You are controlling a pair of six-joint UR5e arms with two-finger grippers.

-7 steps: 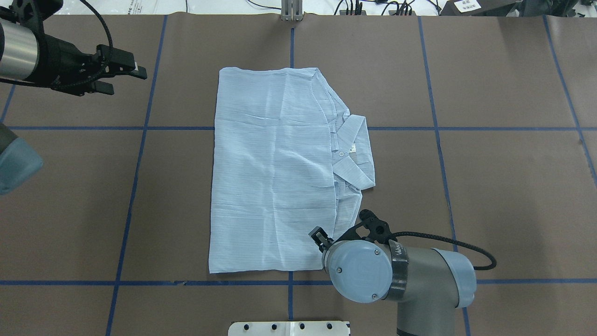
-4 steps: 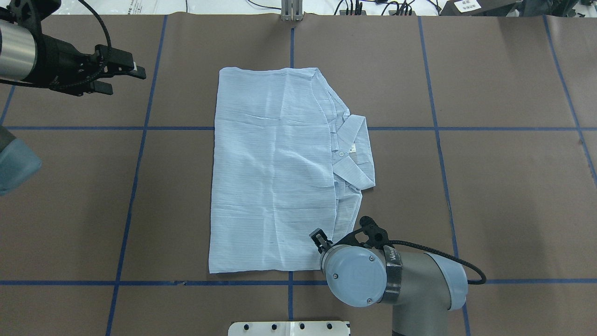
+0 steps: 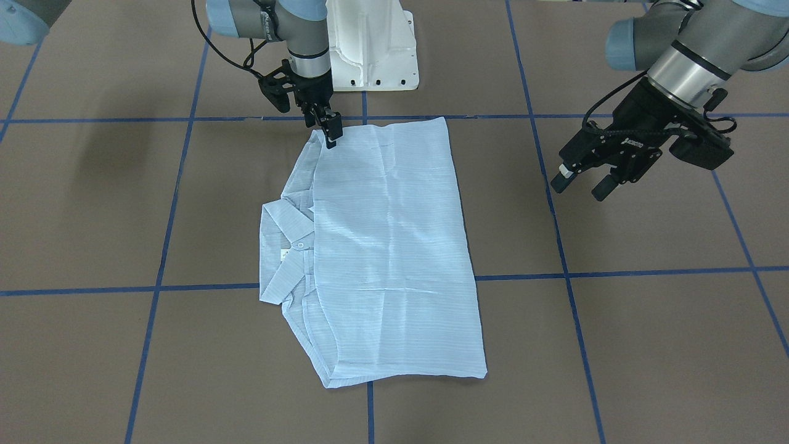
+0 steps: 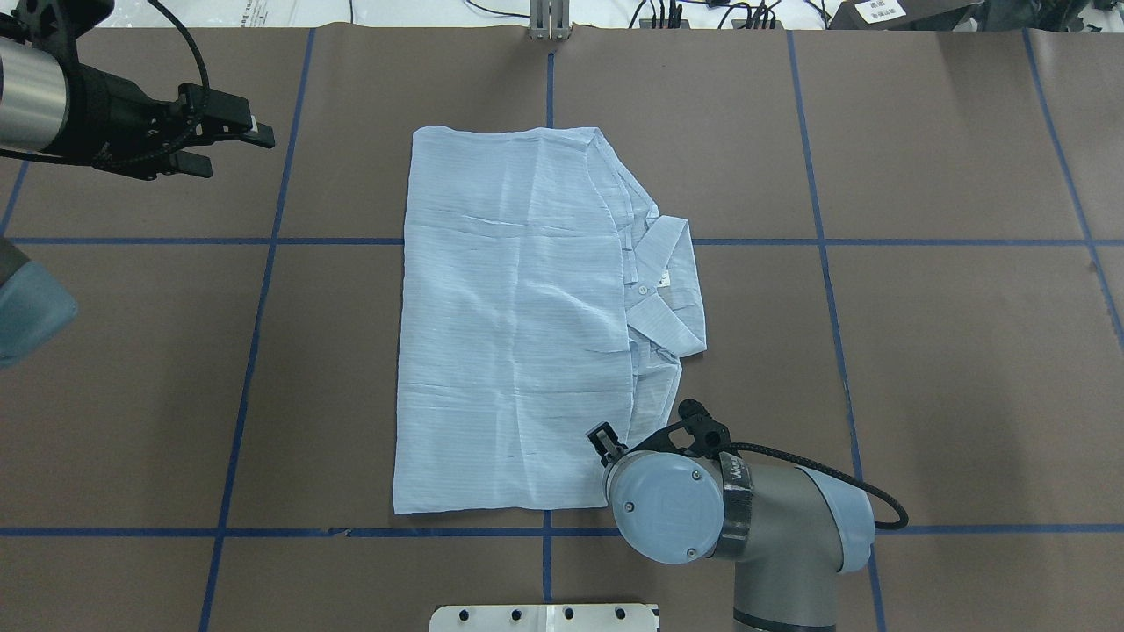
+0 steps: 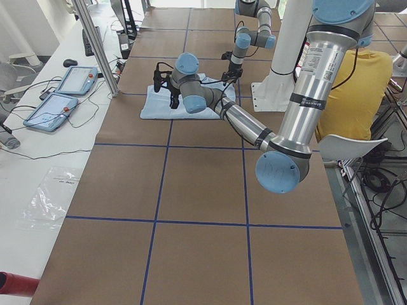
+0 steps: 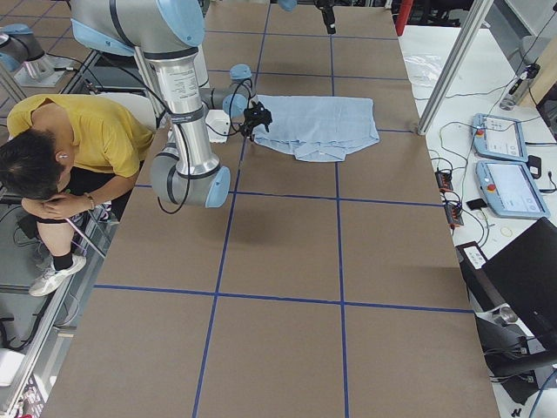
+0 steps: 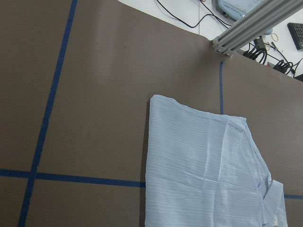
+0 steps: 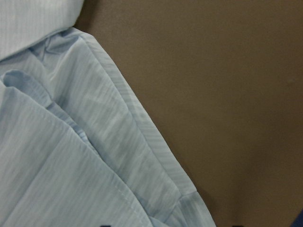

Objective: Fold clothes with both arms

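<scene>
Brown table [image 4: 966, 377] w/ blue tape grid [image 4: 966, 241]. L gripper [image 4: 230, 151] hangs well clear of the cloth, fingers spread, empty. Mid-table the shirt [image 4: 509, 333] lies flat, already folded to a rectangle, collar [image 4: 672, 281] poking out. R gripper [image 4: 604, 441] sits at its near corner; fingers look spread, nothing pinched yet. Prob. one more fold left.

White lettering on black body of left gripper [image 3: 579, 185]: small, blurred, not legible.
White lettering on black strap [image 4: 742, 513] round grey right arm [image 4: 790, 527]: leading "W" only, remainder unreadable.
Small white label [image 4: 665, 280] at collar of light-blue pinstriped shirt [image 4: 509, 333]: print too small to read.
White paper sticker [image 4: 878, 10] on dark box at far table edge: dark lines, illegible.
Printed sticker [image 5: 325, 72] on silver tube of left arm [image 5: 311, 101]: illegible.
</scene>
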